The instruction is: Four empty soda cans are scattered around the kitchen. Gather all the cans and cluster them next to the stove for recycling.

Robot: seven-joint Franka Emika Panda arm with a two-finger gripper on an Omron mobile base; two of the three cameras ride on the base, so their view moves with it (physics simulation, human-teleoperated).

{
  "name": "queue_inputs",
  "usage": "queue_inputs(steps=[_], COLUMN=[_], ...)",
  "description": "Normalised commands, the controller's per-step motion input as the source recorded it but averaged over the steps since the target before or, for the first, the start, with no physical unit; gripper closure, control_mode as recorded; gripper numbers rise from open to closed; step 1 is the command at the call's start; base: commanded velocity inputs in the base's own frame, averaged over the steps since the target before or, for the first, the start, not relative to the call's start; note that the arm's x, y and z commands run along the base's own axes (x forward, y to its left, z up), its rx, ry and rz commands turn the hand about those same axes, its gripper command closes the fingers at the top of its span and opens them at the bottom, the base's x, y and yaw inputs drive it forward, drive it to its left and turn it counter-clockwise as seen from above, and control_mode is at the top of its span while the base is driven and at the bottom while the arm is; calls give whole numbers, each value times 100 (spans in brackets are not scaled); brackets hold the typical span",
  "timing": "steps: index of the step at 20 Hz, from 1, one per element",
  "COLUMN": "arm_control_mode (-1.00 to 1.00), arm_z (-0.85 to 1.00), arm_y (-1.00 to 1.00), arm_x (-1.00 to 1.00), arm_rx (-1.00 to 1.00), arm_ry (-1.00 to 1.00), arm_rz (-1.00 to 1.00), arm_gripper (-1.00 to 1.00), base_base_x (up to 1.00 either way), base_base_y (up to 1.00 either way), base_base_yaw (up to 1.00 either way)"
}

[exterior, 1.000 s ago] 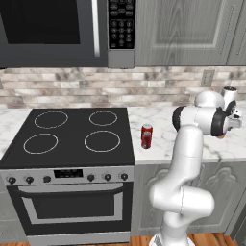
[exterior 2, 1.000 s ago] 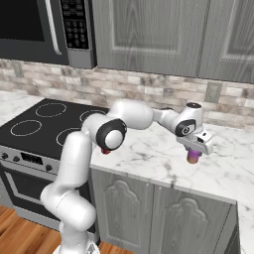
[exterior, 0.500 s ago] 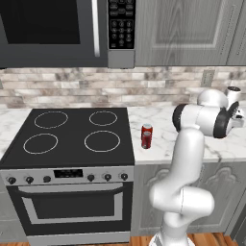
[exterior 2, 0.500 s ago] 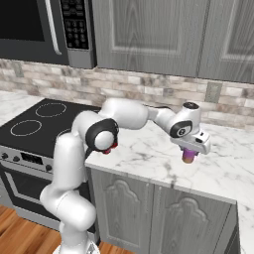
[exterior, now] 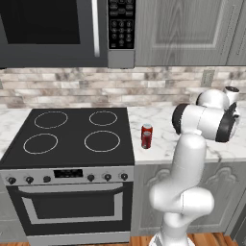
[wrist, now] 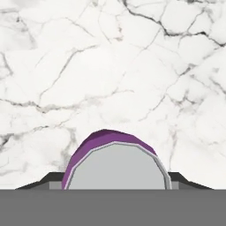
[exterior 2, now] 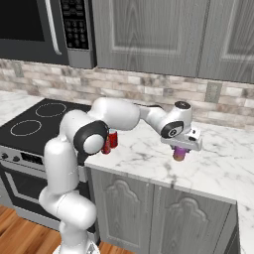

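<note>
Firstly, from the left base view, a red can (exterior: 146, 136) with a silver top and a pale label mark stands upright on the white marble counter (exterior: 163, 144). It is just beside the right edge of the stove (exterior: 67, 139), at 3 o'clock from the front right burner. The white arm (exterior: 192, 158) rises at 4 o'clock from this can, well apart from it, and its thick upper joints cover the counter behind them. The microwave (exterior: 57, 29) is cut off at the top edge.

Next, from the right base view, the gripper (exterior 2: 180, 150) points down over the counter and is clenched on a purple can (exterior 2: 179, 155). That can hangs upright under the hand, with only its lower body visible. Whether its base touches the marble is hard to make out. The red can sits at 9 o'clock from the gripper, well apart and near the stove's corner. Another red can covers its lower left side. A red patch just below it is that other can.

Lastly, from the hand view, the purple can (wrist: 115, 159) sits at 6 o'clock, showing its flat silver top and a purple rim. The dark fingertips (wrist: 47, 180) flank it at left and right, pressed close, and are cut off below. Veined marble lies beyond toward 12 o'clock.
</note>
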Motion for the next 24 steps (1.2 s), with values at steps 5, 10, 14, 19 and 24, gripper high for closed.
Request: queue_inputs(steps=[5,10,14,19,24], arm_control_mode=[-100,-100,-100,-100,-100], arm_z=[6,0,2,0,12], arm_y=[44,48,43,46,35], arm_x=[-12,-19,-18,-9,0], arm_rx=[-4,-5,-3,-2,0], arm_ry=[-2,0,0,1,0], arm_rz=[18,19,18,20,22], arm_gripper=[100,100,100,100,100], base_base_x=[0,0,0,0,0], base_base_y=[0,0,0,0,0], base_base_yaw=[0,0,0,0,0])
